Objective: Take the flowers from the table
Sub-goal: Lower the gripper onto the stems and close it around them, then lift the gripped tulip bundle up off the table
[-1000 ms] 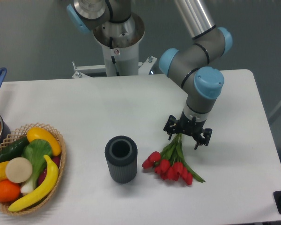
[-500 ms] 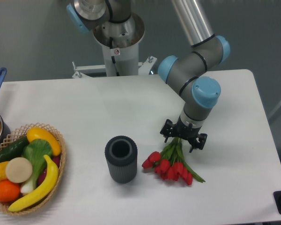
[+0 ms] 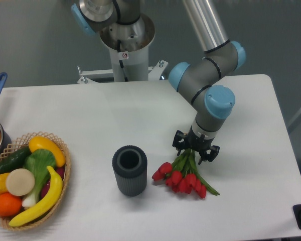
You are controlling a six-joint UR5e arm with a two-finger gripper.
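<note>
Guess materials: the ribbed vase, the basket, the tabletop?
Vase: dark grey, matte, evenly ribbed wall with no glare; looks like moulded plastic or rubber, can't tell which. Basket: tan open weave with a scalloped rim, probably wicker or rattan. Table: plain white, smooth, soft sheen; likely laminate or painted board.

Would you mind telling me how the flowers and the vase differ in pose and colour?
The flowers lie flat on the table, while the vase stands upright. The flowers are red and green; the vase is dark grey. Both rest on the table, apart from each other.
</note>
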